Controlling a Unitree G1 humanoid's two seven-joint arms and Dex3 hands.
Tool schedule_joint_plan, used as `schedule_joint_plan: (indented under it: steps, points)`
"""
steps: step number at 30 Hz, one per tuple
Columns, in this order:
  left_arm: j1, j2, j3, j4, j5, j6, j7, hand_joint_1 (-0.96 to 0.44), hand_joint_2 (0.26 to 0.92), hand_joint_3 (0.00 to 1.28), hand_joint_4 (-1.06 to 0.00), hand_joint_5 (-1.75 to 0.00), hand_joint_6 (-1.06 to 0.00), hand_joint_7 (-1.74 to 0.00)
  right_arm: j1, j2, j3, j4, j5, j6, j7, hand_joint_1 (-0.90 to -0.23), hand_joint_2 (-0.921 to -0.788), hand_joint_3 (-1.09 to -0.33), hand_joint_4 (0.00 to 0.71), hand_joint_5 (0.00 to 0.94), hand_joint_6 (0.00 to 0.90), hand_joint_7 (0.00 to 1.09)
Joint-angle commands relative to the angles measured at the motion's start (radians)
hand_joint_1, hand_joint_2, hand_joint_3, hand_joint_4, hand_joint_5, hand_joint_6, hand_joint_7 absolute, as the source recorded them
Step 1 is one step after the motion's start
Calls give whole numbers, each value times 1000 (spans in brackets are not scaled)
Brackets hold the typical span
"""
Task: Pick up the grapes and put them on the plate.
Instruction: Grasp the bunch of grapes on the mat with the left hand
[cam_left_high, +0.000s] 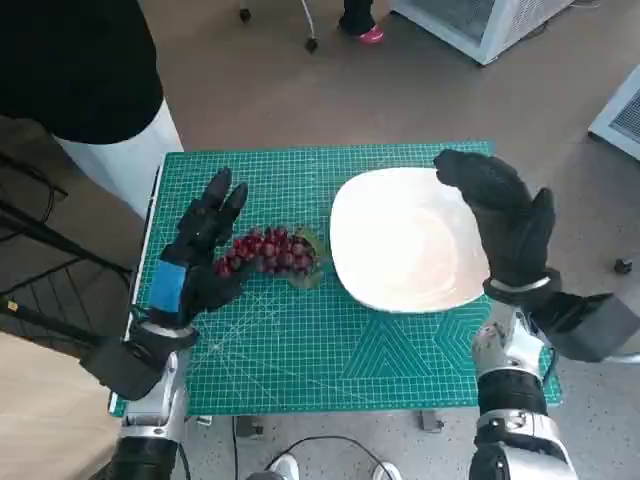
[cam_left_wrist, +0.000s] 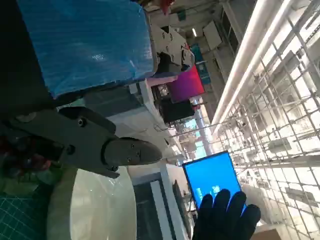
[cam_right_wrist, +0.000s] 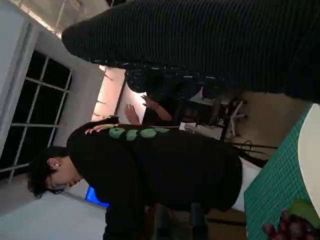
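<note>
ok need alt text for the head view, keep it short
Looking down on a green cutting mat, a bunch of red grapes lies beside a white plate, not yet on it. The robot's left hand hovers above and beside the grapes with fingers spread, and its gloved right hand hovers open over the plate's far edge.
</note>
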Motion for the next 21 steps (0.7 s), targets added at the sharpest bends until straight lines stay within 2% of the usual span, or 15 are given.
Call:
schedule_joint_plan:
  steps: [1,21]
  points:
    - [5,2,4,0,-8,-10,-5,-268,921,214,-333,-7,-284,-31,8,5,-6,21,3,0,13,-594,-921,-566,353,1,449,5]
    - [3,-7,4,10,-17,-12,-16,-267,921,211,-338,-5,-293,-33,5,1,-24,41,11,1,47,-589,-921,-571,347,0,434,0]
